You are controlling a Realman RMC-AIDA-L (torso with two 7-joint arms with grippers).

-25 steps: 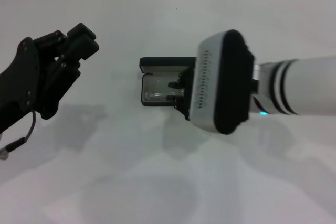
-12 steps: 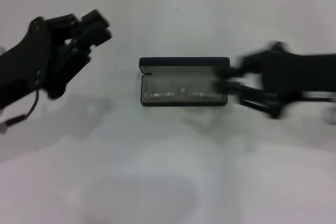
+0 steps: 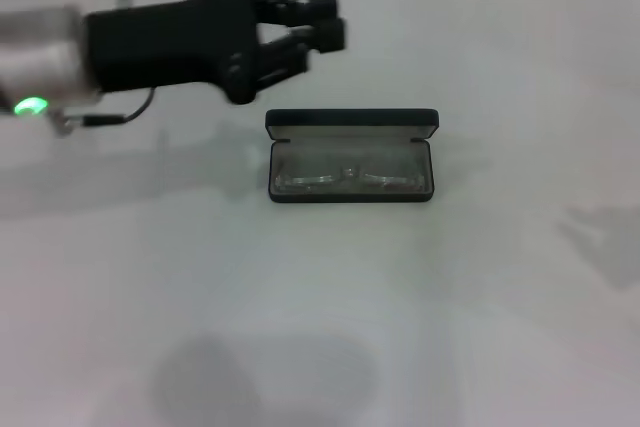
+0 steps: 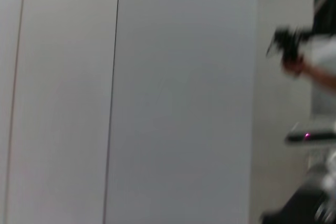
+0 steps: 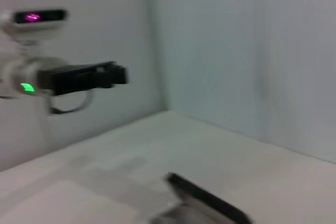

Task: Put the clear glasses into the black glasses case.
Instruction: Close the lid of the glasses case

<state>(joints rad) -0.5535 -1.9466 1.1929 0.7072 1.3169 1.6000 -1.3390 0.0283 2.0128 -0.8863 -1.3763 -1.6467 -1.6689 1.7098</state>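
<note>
One black glasses case (image 3: pixel 351 157), lid open, on the white table (image 3: pixel 330 327) near centre, long axis running left to right across the head view. Lid (image 3: pixel 352 124) raised along the far edge, greyish lining facing the camera. One pair of clear glasses (image 3: pixel 345 178) lying inside the case tray, long axis matching the case's, lenses side by side, bridge at the middle — arms too faint against the lining to make out.

One gripper in sight: the left gripper (image 3: pixel 325 33), black, hanging above the table beyond the case's far-left corner, fingers pointed toward the robot's right, well clear of case and glasses. Fingertips bunched near each other, holding nothing; whether fully together or slightly apart, cannot tell. Green light (image 3: pixel 30 106) glowing on the left arm's wrist.

Right gripper out of the head view altogether. Right wrist view: left gripper (image 5: pixel 118 73) seen side-on over the table, and a dark edge of the case (image 5: pixel 207 200) low in frame. Left wrist view: mostly pale wall panels (image 4: pixel 131 98) — nothing of the case.
</note>
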